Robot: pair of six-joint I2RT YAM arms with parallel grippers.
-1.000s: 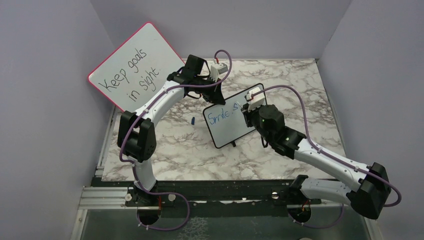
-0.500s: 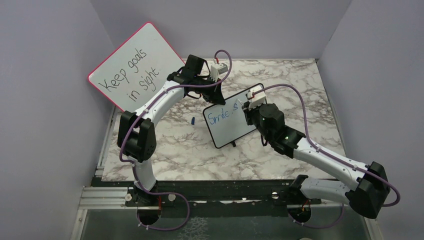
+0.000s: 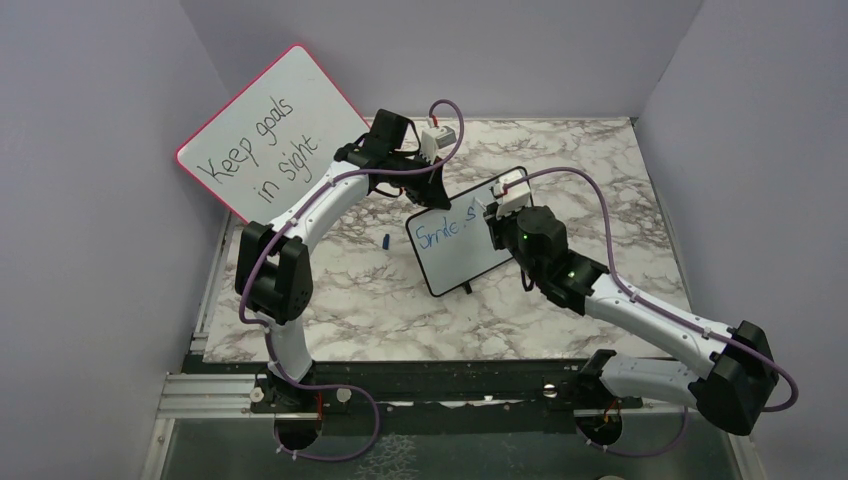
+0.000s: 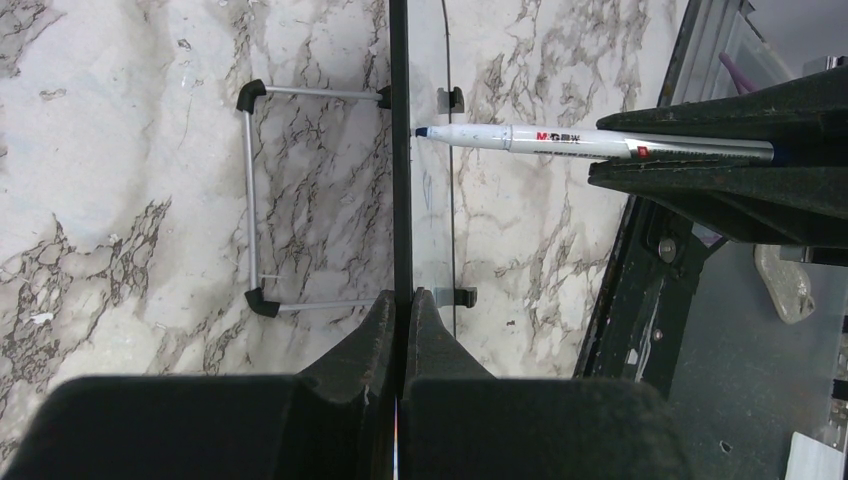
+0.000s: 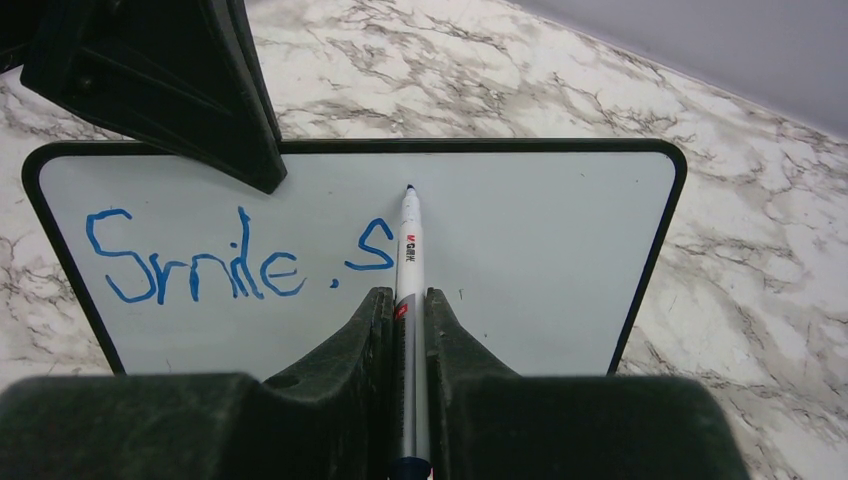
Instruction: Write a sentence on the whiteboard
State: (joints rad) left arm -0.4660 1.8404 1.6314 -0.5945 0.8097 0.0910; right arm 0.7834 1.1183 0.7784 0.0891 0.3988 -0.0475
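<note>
Whiteboard [image 3: 462, 240] stands propped at a tilt near the centre of the marble surface [image 3: 350, 300], on its wire stand [image 4: 248, 200].

Left jaws: pinched shut on the whiteboard's top frame edge. In the right wrist view they grip at about 11 o'clock on the board. Left wrist view shows the frame edge-on, running straight into the closed jaws.

Right jaws: clamped on a blue marker [image 5: 410, 250] with no visible gap. The barrel runs out toward 12 o'clock between them.

Marker tip is on the board face near the top edge, at about 1 o'clock from the last letter. Left wrist view shows the tip meeting the face.

The sentence [image 5: 240, 262] is blue, one line across the left half of the board: "Smile", a dot-like mark, then "s". The right half is bare.

Red-framed board [image 3: 275, 130] reading "Keep goals in sight" leans on the wall at 10 o'clock from the whiteboard.

Small blue item [image 3: 386, 241] lies on the surface at 9 o'clock of the whiteboard, just beside it; too small to identify.
</note>
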